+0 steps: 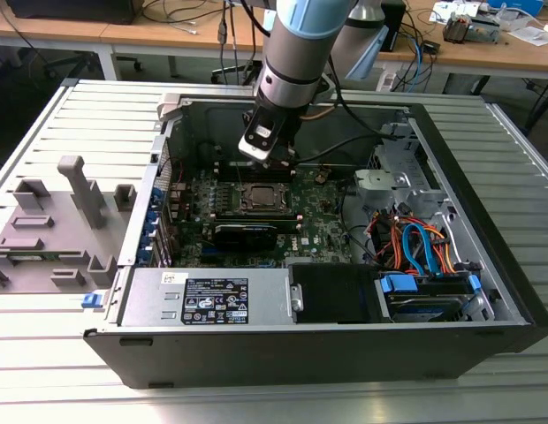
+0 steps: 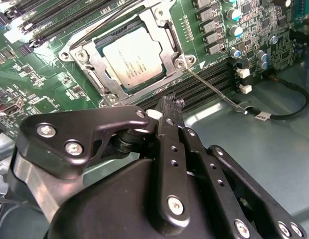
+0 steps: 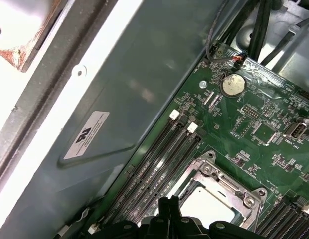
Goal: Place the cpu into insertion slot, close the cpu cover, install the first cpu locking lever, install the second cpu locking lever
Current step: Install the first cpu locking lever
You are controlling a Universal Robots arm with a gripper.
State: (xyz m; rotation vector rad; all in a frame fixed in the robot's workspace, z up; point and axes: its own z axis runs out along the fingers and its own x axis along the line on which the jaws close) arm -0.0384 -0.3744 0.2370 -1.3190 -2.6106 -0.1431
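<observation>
A ribbed grey table (image 1: 44, 115) carries an open PC case (image 1: 486, 265); wooden benches (image 1: 79, 35) strewn with cables stand behind. The gripper (image 2: 173, 103) hangs over the green board (image 2: 45, 94), fingers drawn narrow and holding nothing. Just ahead of its tips the cpu (image 2: 129, 57) lies flat in the slot (image 2: 75, 54), the cover (image 2: 105, 69) down around it. A thin lever (image 2: 214, 88) slants from the slot's corner past the tips, across the memory slots (image 3: 159, 164).

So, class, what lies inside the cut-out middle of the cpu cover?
The cpu, silver-grey top up, shows through the cpu cover. A dark edge of the insertion slot shows; the contacts under the chip are covered.
</observation>
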